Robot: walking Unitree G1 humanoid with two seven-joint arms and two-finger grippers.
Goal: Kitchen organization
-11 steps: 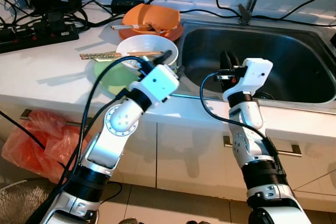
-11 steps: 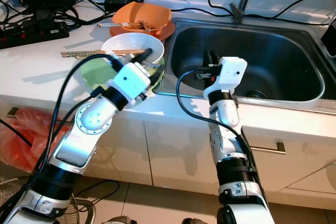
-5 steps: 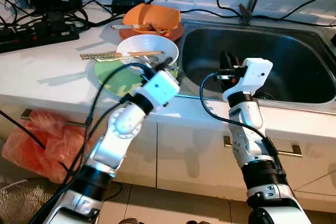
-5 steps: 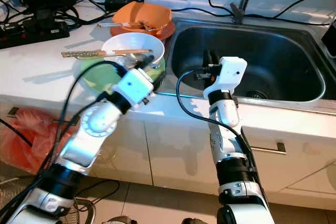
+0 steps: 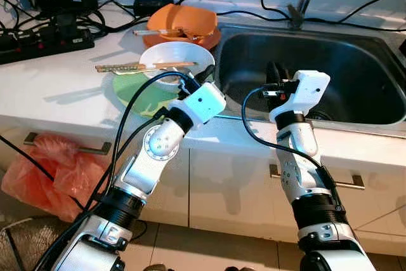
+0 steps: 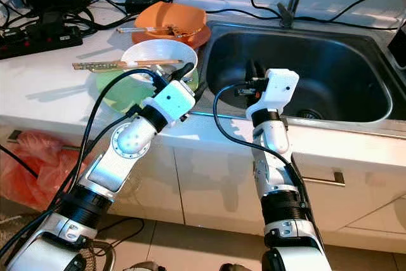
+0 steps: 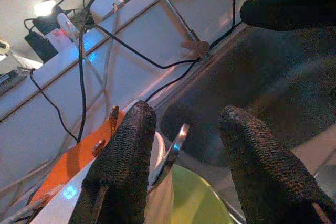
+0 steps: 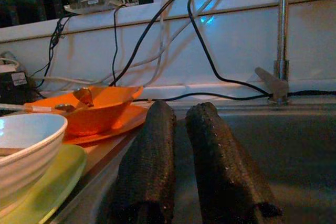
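I have the left gripper (image 7: 184,166) up at the near right edge of the white bowl (image 5: 176,61), just left of centre in the head view, with its fingers (image 7: 123,166) spread apart. In the left wrist view a thin metal piece, probably a spoon handle (image 7: 176,142), though the light is poor, sticks up from the bowl's rim in the gap between them, and nothing is clamped yet. The bowl sits on a green plate (image 5: 141,95) on the white table (image 5: 57,87), with chopsticks (image 5: 143,66) laid across its top. Behind it, toward the upper middle of the frame, is an orange dish (image 5: 181,20) on an orange plate.

The right gripper (image 8: 191,166) hangs over the left part of the sink (image 5: 355,74), right of centre, fingers pressed together and holding nothing.

I read this as the reach-in stage of clearing the dirty dishes, most likely toward the sink. Next I need to ease the left fingers forward until they straddle either the bowl's rim or that handle, then close and lift. The bowl is stacked on the plate and carries loose chopsticks, so a tilted lift could drag the plate or tip the sticks off; I would raise it level and slowly.
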